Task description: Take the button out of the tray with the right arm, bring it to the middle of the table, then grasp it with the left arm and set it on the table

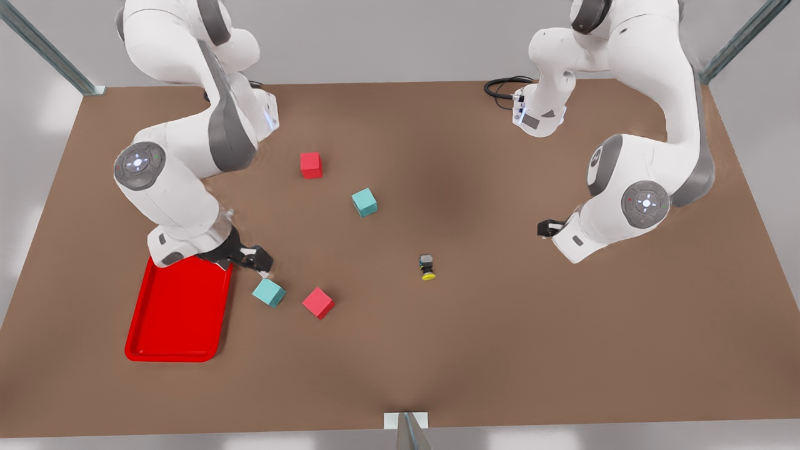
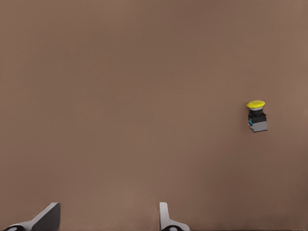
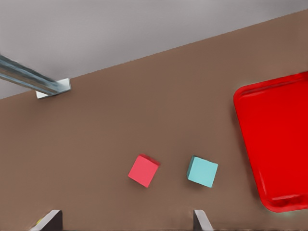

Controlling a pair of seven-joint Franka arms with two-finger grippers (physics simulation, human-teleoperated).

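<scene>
Near the middle of the bench (image 1: 437, 350), the button (image 1: 427, 267) lies tipped on its side, yellow cap toward the near edge. It is well clear of the red tray (image 1: 178, 312) and neither hand holds it.

The right hand (image 1: 261, 265) hangs at the tray's inner corner on the front view's left, fingers apart and empty. The left hand (image 1: 547, 229) hovers low on the front view's right, well apart from the button, its fingers (image 2: 166, 219) also spread with nothing between them.

Risks, as judged:
- The button is small and rests on its side. A closing finger that meets the round cap off-centre could roll or flick it away.
- A descent that is slightly off line would push it across the bench rather than straddle it.
- The right hand sits just beside a teal cube (image 1: 269, 292), with a red cube (image 1: 318, 302) near. A careless withdrawal could knock either.

Surface: flat matte brown, unmarked, offering little to stop a rolling part. Room: plain grey walls, metal struts at the corners, and a black cable (image 1: 503, 84) at the far edge.
</scene>
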